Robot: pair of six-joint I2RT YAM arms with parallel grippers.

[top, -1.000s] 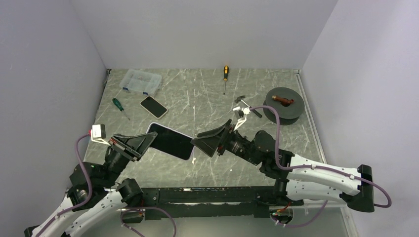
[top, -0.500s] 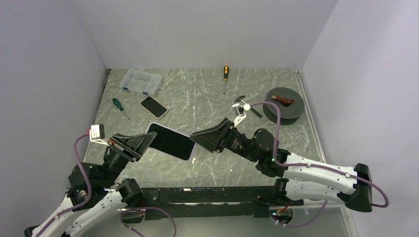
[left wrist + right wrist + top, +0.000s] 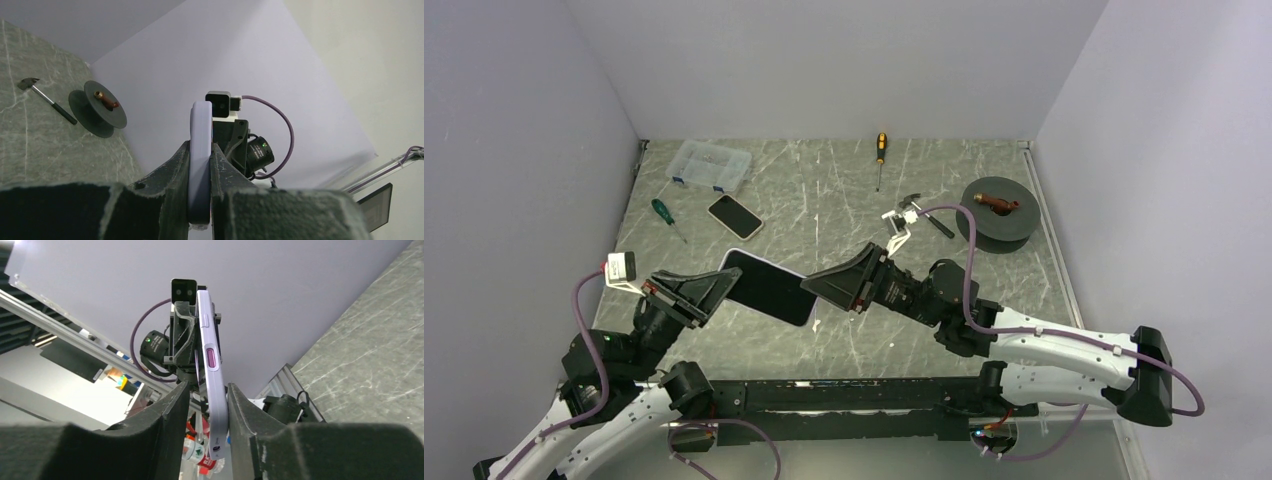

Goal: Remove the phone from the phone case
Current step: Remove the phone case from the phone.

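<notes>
**A:** Starting left. Note the left gripper [image 3: 711, 290], jaws pinched shut on the left end of the phone case [image 3: 201, 150]. Holds it in the air, screen upward, above the table [image 3: 844, 190].

**B:** Risky how?

**A:** Squeezes front and back together, so probably clamps the phone [image 3: 769, 288] into the case as well. Could mean tugging against that grip instead of peeling anything free.

**B:** And mid-span?

**A:** Hangs over hard stone. Would drop straight down on popping out with no hold on it.

**B:** Then the right gripper [image 3: 206, 400]?

**A:** Partly open, straddling the right end of the case. Seems to touch at one jaw, with a clear gap at the other. Not gripping anything yet.

**B:** Trouble there?

**A:** Might bite case and phone together, same as on the left, and wrench the whole thing loose. Might press the side button [image 3: 211, 359], or slip off the smooth rim on too shallow a bite. Better to catch only the case lip and bend it back.

**B:** Further right?

**A:** Just the hammer [image 3: 919, 212] and spool [image 3: 996, 208], well apart. No hazard from those.
</notes>
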